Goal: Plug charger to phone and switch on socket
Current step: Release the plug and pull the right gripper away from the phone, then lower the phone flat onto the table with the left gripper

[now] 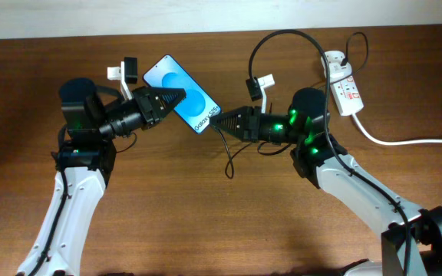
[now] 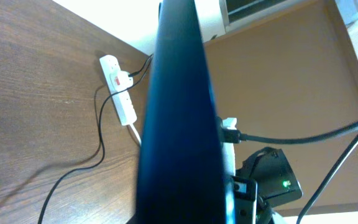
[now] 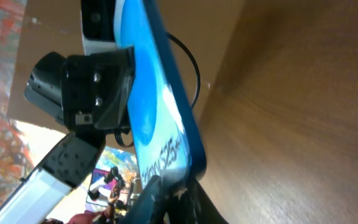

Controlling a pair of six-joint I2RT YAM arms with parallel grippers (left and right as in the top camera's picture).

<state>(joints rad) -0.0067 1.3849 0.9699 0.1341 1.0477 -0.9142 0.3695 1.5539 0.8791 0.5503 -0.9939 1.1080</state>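
Overhead view. My left claw (image 1: 173, 98) is clenched on the phone (image 1: 192, 98) and holds it off the worktop (image 1: 167, 207), left of frame centre. The phone's long axis runs diagonally, from upper left down to lower right, with the blue screen facing up. My right claw (image 1: 216, 120) is closed to a point right at the phone's lower short edge. The black charger (image 1: 229, 157) drapes down from this claw, so I judge that it grips the plug tip, though the tip itself is hidden. The phone lies to the left of this claw and slightly above it, so the insertion runs along the phone's diagonal. The socket (image 1: 345, 84) lies at upper right, with its white cord (image 1: 405, 141) trailing right. It is far nearer my right arm than my left.

Left wrist view. The phone (image 2: 179, 112) appears edge-on, as a dark vertical band through the frame centre. The socket (image 2: 120, 93) lies beyond it at upper left, with a thin black cable curling over the wood. My left claw's fingers are not clearly shown here.

Right wrist view. The phone's (image 3: 157, 118) lettered end dips toward my right claw (image 3: 173, 191) at the bottom edge. Whether the plug meets the port cannot be told.
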